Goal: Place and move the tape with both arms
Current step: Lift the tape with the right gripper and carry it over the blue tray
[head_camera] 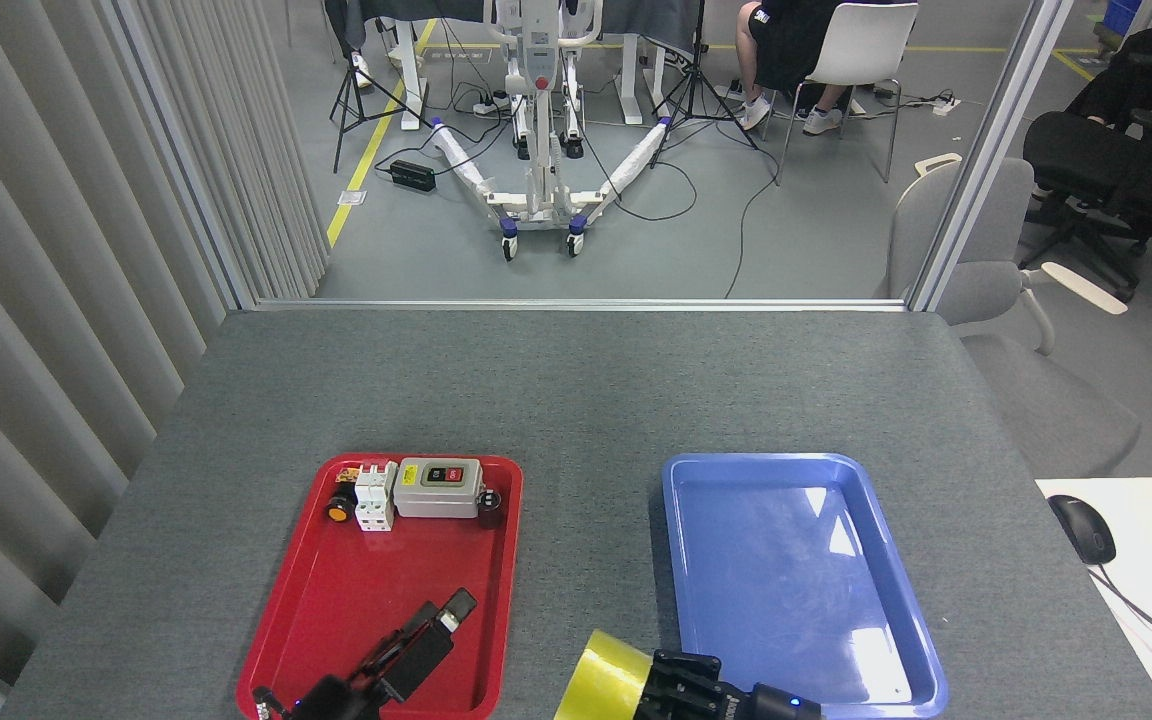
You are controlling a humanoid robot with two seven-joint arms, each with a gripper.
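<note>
The tape [606, 685], a wide yellow roll, hangs tilted at the bottom edge of the head view, over the grey strip between the two trays. My right gripper [658, 688] comes in from the bottom right, blue light on, and is shut on the roll's right side. My left gripper [423, 632] reaches up from the bottom left over the near end of the red tray [281, 640]. Its black fingers [448, 610] are stretched out and hold nothing, a hand's width left of the tape.
At the red tray's far end sit a grey switch box [439, 487], a white breaker [374, 496] and a small orange button [338, 511]. A blue tray [896, 640] lies to the right. A mouse [1082, 528] rests on a white desk at far right.
</note>
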